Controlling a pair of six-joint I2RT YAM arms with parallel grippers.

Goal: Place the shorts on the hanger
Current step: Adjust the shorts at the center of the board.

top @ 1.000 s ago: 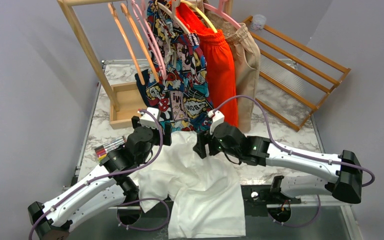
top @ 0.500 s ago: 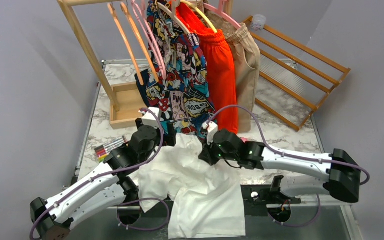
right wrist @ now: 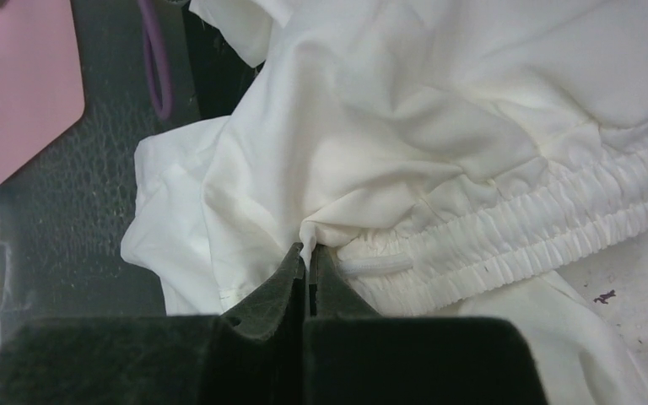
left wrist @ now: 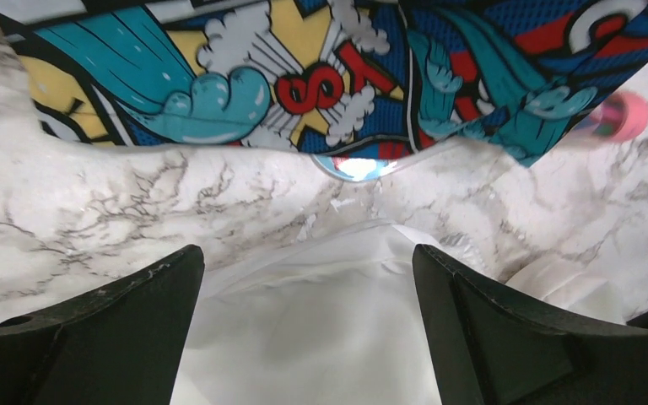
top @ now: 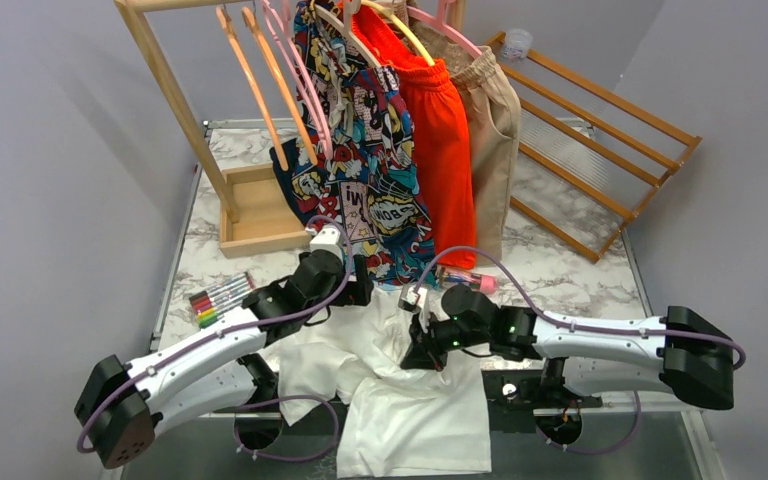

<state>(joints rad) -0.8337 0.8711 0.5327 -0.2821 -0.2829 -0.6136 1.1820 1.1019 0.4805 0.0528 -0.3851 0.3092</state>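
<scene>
The right gripper (right wrist: pixel 307 263) is clenched on a small fold of the shorts (right wrist: pixel 439 135) at their gathered edge. The left gripper (left wrist: pixel 306 255) hangs released, jaws wide, over the same cloth

The right gripper (right wrist: pixel 308 253) has dropped from above the shorts (top: pixel 415 420) and drawn back toward the near edge, and its jaws, apart a second ago, are now pinched on a fold by the waistband (right wrist: pixel 506 228). The shorts, spread fairly flat before, are bunched up around it. The left gripper (left wrist: pixel 305 260) has moved lower and to the right. A pink object (top: pixel 465 281) beyond the right arm has come into view
</scene>
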